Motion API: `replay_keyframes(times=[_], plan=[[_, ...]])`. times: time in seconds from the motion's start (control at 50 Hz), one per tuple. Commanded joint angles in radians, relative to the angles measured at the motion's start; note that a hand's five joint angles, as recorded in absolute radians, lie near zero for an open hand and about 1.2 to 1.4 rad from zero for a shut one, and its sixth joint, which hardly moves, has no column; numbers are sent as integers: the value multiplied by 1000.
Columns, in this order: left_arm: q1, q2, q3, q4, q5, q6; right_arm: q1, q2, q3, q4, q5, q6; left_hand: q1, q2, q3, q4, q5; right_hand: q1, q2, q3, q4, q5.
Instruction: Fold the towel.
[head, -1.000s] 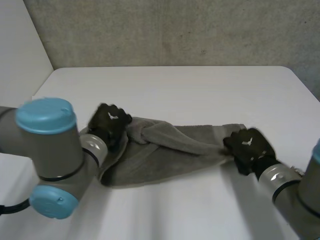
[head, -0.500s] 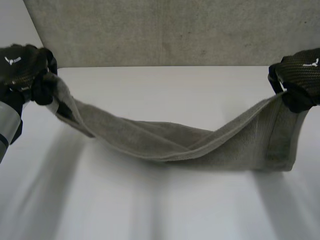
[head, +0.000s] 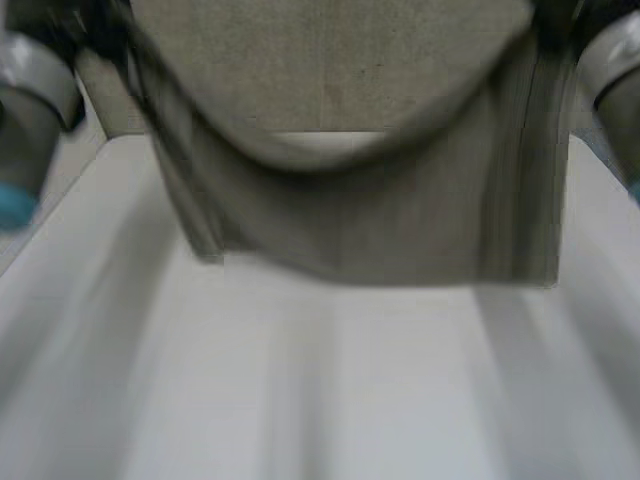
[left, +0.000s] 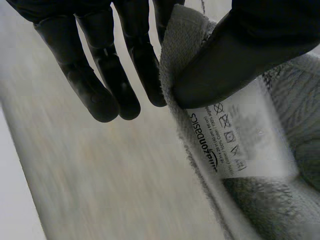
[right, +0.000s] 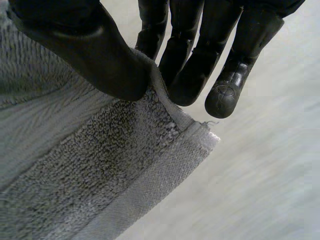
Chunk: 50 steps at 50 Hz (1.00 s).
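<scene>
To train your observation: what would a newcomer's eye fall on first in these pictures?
The grey towel hangs spread in the air above the white table. The left robot hand pinches its edge beside a white care label, and the right robot hand pinches a corner.

Head camera: between and behind arms, facing down onto white desk, hanging grey terry towel near lens. Wrist cameras: very close, looking along black left hand and black right hand at towel's opposite ends. Towel shared by all.
</scene>
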Motion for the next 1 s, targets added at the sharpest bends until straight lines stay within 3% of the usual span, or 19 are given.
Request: replay_keyframes(times=[0.02,0.1,0.26,0.4,0.52,0.62,0.64,0.74,0.82,0.86,0.9,1.0], plan=[[18,-8,172,48,-22,-177,-5,-108,80,-129,-10,54,-52,-90,-150,-113,-276,60,80,65,58,54],[22,-17,118,39,-26,-178,1,-108,135,-75,-31,48,-52,-90,-150,-113,-276,60,80,65,58,54],[44,-12,-239,99,26,-181,-2,-108,322,-20,-108,50,-52,-90,-150,-113,-276,60,80,65,58,54],[87,-11,-600,289,177,-174,-8,-101,531,-23,-137,45,-52,-90,-150,-113,-276,60,80,65,58,54],[104,-8,-767,384,291,-152,-18,-46,709,-34,-140,34,-52,-90,-150,-113,-276,60,80,65,58,54],[163,25,-906,397,408,-2,-65,-40,798,-37,-140,24,-52,-90,-150,-113,-276,60,80,65,58,54],[164,25,-906,397,408,-2,-83,-46,822,-38,-149,24,-52,-90,-150,-113,-276,60,80,65,58,54],[170,40,-994,410,428,222,-111,-60,859,-38,-191,33,-52,-90,-150,-113,-276,60,80,65,58,54],[159,38,-1003,413,423,277,-113,-63,876,-38,-202,41,-52,-90,-150,-113,-276,60,80,65,58,54],[157,38,-1006,421,422,283,-113,-65,881,-38,-202,45,-122,-160,-220,-183,-346,60,80,65,58,54],[151,37,-1015,444,420,287,-113,-63,886,-40,-203,51,-408,-447,-506,-469,-632,60,80,65,58,54],[148,35,-1035,501,420,299,-113,-65,898,-40,-205,59,-691,-729,-789,-752,-915,60,80,65,58,54]])
